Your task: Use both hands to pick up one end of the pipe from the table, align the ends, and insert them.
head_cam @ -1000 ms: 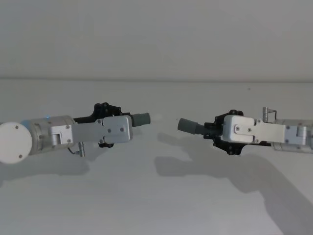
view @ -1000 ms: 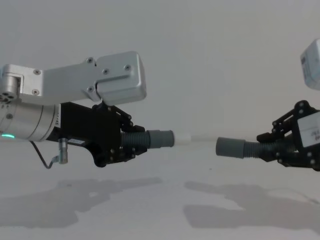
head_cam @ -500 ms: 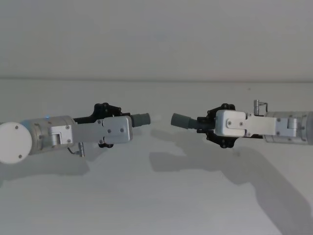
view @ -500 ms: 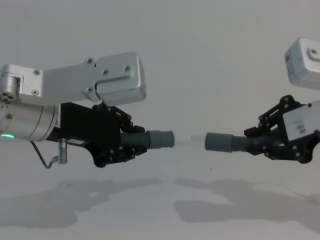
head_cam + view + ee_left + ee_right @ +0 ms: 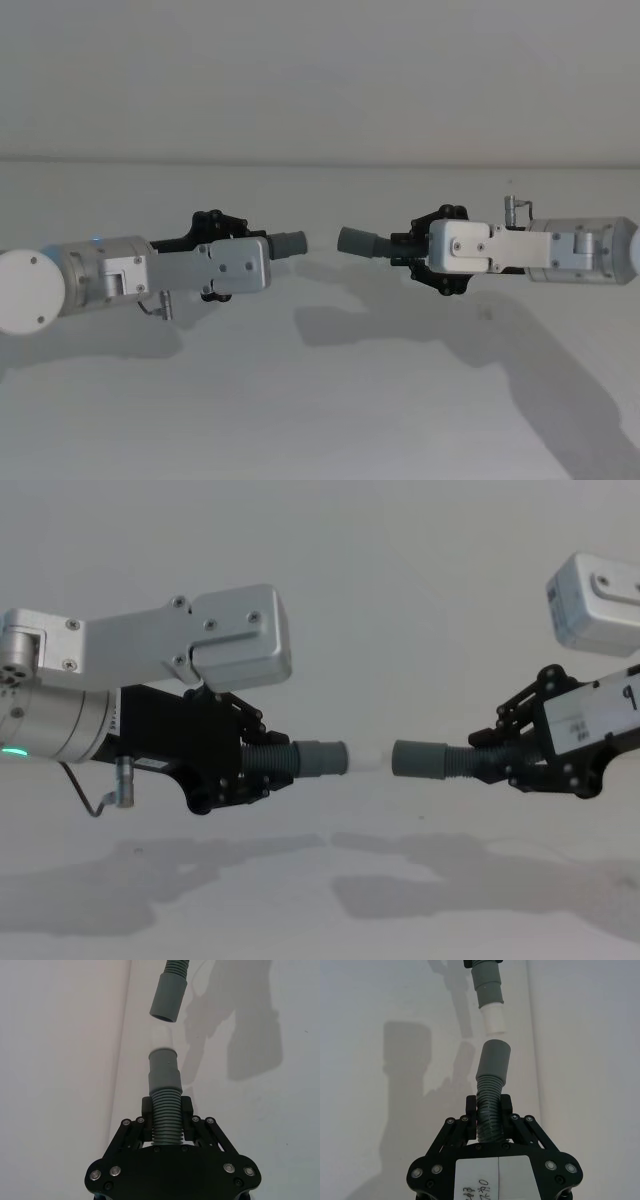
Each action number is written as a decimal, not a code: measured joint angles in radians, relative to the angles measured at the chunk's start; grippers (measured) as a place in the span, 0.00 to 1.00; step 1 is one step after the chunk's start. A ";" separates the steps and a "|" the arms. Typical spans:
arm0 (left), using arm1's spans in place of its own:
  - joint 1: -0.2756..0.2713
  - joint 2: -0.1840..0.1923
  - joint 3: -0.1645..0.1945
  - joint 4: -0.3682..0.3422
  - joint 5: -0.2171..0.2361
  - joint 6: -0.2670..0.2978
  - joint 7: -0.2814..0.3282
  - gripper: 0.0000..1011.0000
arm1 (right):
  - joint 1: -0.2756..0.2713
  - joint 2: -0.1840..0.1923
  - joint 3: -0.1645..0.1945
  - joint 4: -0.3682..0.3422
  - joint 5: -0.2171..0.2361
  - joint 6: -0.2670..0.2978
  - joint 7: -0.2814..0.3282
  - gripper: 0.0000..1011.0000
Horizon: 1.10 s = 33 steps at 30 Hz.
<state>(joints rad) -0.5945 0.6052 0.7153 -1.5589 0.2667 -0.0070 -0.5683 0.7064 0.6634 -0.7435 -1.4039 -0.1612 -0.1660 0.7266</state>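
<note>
left gripper pinching the ribbed left hose piece above the table, its white-tipped left cuff facing right, small gap, right cuff facing it on the right hose piece, pinched by right gripper, both held off the tabletop

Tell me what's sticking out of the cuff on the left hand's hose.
A short white spigot protrudes from the left hose's grey cuff, pointing at the right hose's cuff. How far it runs inside is hidden.
</note>
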 joint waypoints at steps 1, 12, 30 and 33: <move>0.000 0.000 0.000 0.000 0.000 0.000 0.000 0.32 | 0.003 -0.003 0.000 0.003 -0.002 -0.004 0.002 0.27; 0.000 0.000 0.000 0.000 0.000 0.000 0.000 0.32 | 0.019 -0.021 -0.003 0.022 -0.014 -0.024 0.022 0.26; 0.000 0.000 0.000 0.000 0.000 0.000 0.000 0.32 | 0.036 -0.041 -0.010 0.040 -0.022 -0.046 0.039 0.26; 0.000 0.000 0.000 0.000 0.000 0.000 0.000 0.32 | 0.036 -0.043 -0.009 0.041 -0.024 -0.048 0.037 0.26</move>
<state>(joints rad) -0.5944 0.6051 0.7152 -1.5589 0.2666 -0.0069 -0.5682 0.7428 0.6201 -0.7529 -1.3628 -0.1852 -0.2141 0.7638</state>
